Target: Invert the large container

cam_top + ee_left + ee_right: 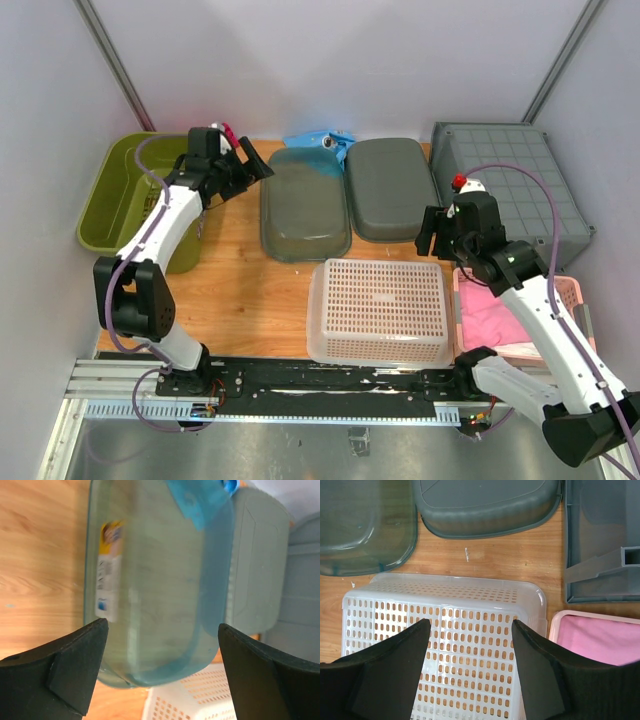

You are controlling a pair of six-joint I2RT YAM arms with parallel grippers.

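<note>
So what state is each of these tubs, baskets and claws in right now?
Green bin: upright, open.
Clear tub: upside down.
Grey tub: upside down.
White basket: upside down.
Grey crate: looks upside down.
Pink basket: upright, cloth inside.
Left gripper: open, empty.
Right gripper: open, empty.

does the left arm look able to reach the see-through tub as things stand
Probably yes. The left gripper hangs close by the see-through tub at its left edge, fingers open toward it, with nothing between them. The blue item lies only at its far end.
</note>
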